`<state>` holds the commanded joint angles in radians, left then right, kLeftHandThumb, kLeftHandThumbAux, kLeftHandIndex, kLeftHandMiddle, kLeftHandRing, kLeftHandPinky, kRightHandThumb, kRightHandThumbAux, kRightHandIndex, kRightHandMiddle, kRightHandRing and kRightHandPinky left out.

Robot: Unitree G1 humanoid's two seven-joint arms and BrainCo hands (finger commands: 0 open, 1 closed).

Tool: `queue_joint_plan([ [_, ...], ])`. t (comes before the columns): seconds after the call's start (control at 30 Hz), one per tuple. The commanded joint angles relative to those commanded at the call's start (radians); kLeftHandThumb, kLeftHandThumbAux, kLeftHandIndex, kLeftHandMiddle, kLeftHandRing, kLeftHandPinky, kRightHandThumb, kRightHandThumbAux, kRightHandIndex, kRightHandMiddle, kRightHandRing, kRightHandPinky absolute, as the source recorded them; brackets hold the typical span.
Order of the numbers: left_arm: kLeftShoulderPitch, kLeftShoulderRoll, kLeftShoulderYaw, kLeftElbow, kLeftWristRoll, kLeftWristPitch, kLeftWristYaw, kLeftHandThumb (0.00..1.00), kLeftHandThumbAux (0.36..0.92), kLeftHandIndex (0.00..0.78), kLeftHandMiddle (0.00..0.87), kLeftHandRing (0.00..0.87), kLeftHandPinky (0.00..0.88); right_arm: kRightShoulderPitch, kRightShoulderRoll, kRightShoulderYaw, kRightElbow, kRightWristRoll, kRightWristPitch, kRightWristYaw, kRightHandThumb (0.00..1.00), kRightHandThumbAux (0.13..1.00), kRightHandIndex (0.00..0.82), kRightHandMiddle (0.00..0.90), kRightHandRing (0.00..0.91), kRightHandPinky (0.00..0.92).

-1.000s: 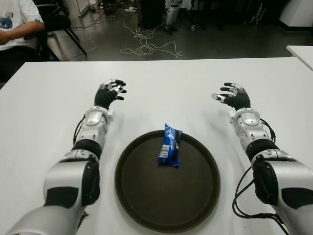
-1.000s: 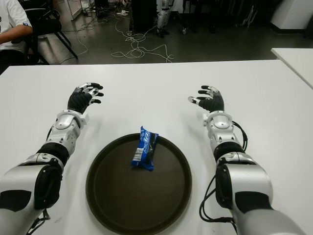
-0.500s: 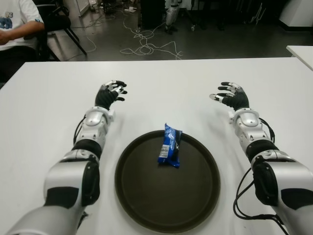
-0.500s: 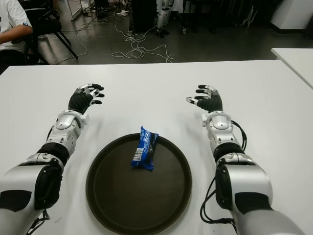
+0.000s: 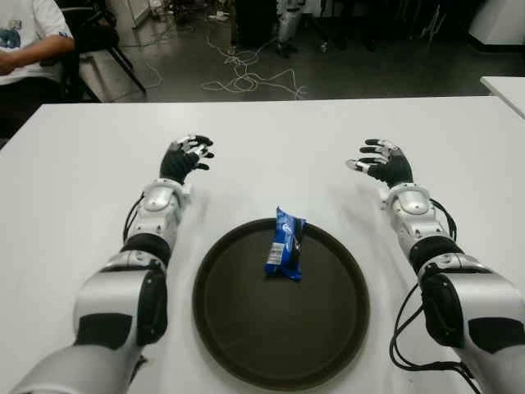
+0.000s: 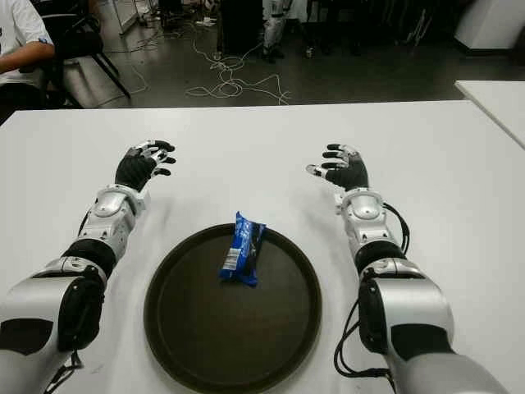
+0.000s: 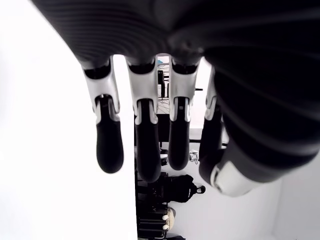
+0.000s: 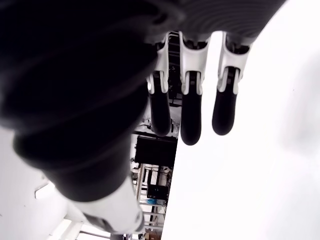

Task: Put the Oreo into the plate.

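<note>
Lying lengthwise in the plate (image 5: 328, 345) at lower centre, the Oreo (image 5: 284, 255) sits between both empty, spread robot hands, left (image 5: 185, 157) and right (image 5: 382, 164).

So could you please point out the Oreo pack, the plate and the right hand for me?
Oreo pack (image 5: 284, 244): left eye view, middle of the blue wrapper.
Plate (image 5: 246, 345): left eye view, bare dark surface near its front.
Right hand (image 5: 385, 164): left eye view, palm.

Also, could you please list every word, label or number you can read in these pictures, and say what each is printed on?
None can be read.
Blue Oreo packet on the dark round plate: white printing, too small and blurred to read.
Person's white shirt, far left: a blue graphic, not readable.
Both hands, left hand and right hand: no markings seen.
</note>
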<state>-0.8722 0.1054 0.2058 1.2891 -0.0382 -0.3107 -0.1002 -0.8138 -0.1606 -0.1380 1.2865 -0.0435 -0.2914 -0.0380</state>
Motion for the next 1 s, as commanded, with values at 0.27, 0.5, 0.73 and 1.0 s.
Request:
queue_joint_plan([
  [0.27, 0.000, -0.001, 0.001, 0.000, -0.002, -0.002, -0.005, 0.671, 0.725, 0.398, 0.345, 0.402, 0.497, 0.002, 0.001, 0.003, -0.002, 0.002, -0.007, 0.004, 0.168, 0.931, 0.286, 0.327, 0.347, 0.397],
  [0.5, -0.001, -0.002, 0.007, 0.002, -0.008, 0.007, -0.004, 0.672, 0.726, 0.398, 0.345, 0.389, 0.467, 0.001, 0.000, 0.011, -0.001, -0.005, -0.005, -0.005, 0.157, 0.922, 0.291, 0.324, 0.343, 0.390],
  [0.73, -0.002, -0.003, 0.009, 0.002, -0.009, 0.010, -0.003, 0.672, 0.727, 0.399, 0.350, 0.384, 0.452, -0.001, 0.001, 0.019, 0.001, -0.012, 0.002, -0.016, 0.210, 0.936, 0.288, 0.321, 0.342, 0.394],
  [1.0, -0.002, -0.001, 0.006, 0.002, -0.005, 0.011, 0.001, 0.670, 0.727, 0.398, 0.353, 0.394, 0.460, -0.001, 0.004, 0.013, 0.002, -0.014, 0.001, -0.022, 0.216, 0.938, 0.288, 0.325, 0.340, 0.379],
])
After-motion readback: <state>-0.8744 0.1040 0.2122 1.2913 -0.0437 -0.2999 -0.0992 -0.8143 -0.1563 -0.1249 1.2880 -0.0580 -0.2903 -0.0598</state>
